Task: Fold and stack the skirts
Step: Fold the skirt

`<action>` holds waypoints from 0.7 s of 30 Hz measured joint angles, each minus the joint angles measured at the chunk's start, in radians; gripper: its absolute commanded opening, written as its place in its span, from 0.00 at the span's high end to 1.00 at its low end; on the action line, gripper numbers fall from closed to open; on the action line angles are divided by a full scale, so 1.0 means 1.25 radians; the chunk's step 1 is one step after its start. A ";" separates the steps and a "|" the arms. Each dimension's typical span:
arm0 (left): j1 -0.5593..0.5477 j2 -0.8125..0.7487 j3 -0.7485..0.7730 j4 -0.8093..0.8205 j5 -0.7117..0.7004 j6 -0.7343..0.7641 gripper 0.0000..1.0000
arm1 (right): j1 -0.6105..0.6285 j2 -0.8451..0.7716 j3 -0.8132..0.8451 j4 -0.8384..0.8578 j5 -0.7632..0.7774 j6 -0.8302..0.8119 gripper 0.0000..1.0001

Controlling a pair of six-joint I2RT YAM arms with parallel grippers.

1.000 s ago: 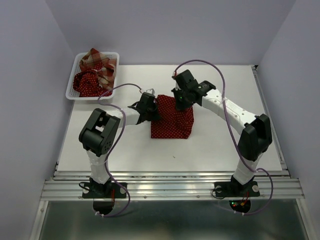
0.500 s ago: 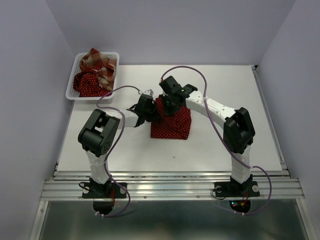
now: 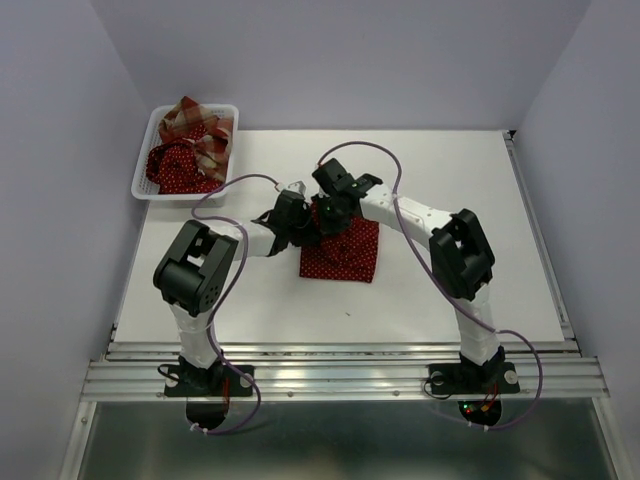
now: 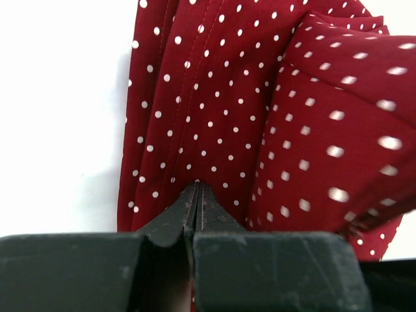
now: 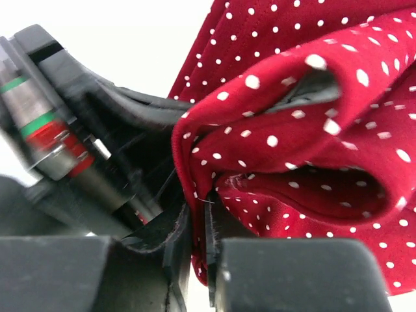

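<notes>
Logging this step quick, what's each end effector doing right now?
Left end effector: closed, pinching the polka-dot skirt.
Right end effector: closed on the same skirt's fold.

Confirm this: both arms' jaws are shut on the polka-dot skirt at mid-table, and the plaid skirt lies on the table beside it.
Wrong on the plaid skirt: it lies in the white basket at the far left corner of the table, as the top external view shows. Both arms' jaws are indeed shut on the polka-dot skirt.
</notes>
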 measured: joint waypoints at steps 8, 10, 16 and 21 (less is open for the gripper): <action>0.006 -0.036 -0.007 -0.061 -0.019 -0.001 0.98 | -0.001 0.010 0.038 -0.002 -0.018 0.010 0.48; 0.017 -0.047 -0.007 -0.076 -0.024 -0.001 0.95 | -0.002 0.009 0.060 0.003 -0.030 0.006 0.37; 0.055 -0.105 -0.011 -0.120 -0.049 0.005 0.69 | -0.011 -0.068 0.037 0.019 -0.049 -0.015 0.00; 0.059 -0.190 -0.011 -0.160 -0.096 0.009 0.40 | -0.002 -0.219 -0.020 0.041 -0.034 -0.015 0.00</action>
